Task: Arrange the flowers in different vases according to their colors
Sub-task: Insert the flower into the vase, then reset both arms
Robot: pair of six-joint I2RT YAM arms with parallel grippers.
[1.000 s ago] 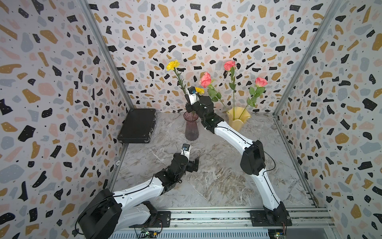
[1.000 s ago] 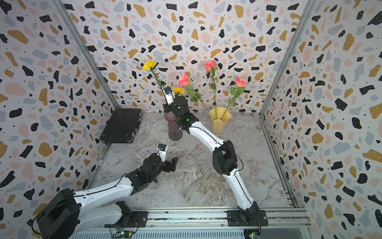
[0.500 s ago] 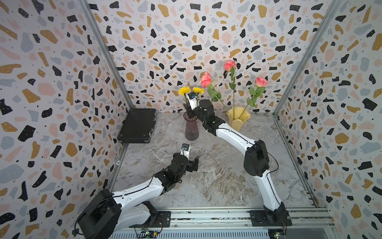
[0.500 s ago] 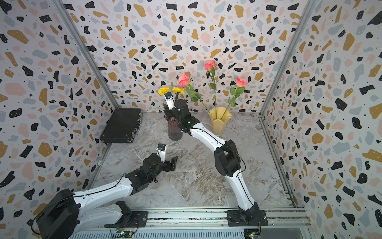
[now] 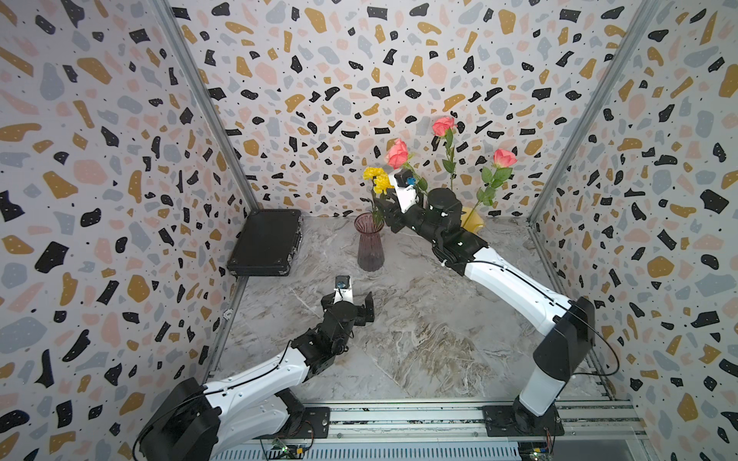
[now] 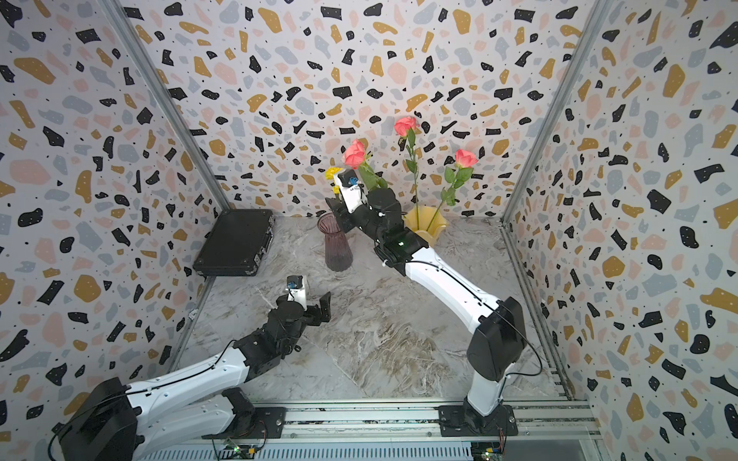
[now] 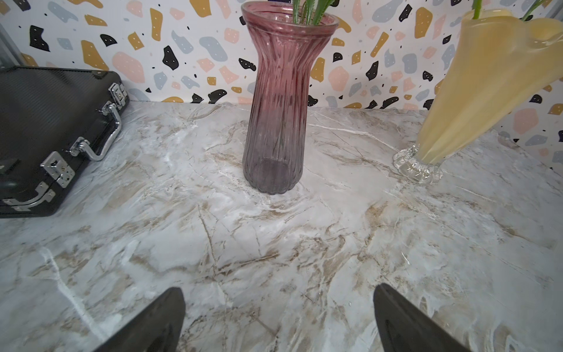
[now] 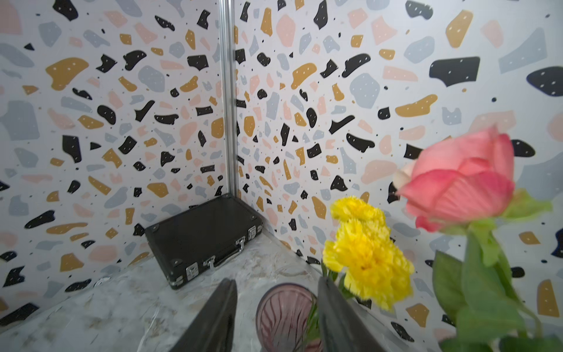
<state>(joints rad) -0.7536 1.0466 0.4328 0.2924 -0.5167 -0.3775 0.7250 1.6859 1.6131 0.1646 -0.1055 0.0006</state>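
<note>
Your right gripper point(image 8: 277, 282) hangs just over the mouth of the purple vase point(image 5: 370, 247). Its jaws are partly apart and they squeeze nothing. The two yellow flowers point(image 5: 377, 179) stand in the purple vase, and their stems go down through its rim. In the right wrist view a green stem sits very close to one finger point(image 8: 338, 320). I cannot tell if it touches.

The yellow vase point(image 6: 425, 225) stands at the back, beside the purple vase. The right arm hides part of it. The tallest rose point(image 5: 443, 125) and the short rose point(image 5: 504, 157) have their stems in it. The leaning rose point(image 5: 397, 153) tips toward the yellow blooms. Its stem goes behind the arm, so you cannot see where it ends.

Your left gripper point(image 7: 278, 288) is low over the table point(image 5: 419, 339), in front of the purple vase and well apart from it. Its jaws are wide and hold nothing.

The black case point(image 5: 265, 243) lies flat in the back corner, by the wall.
</note>
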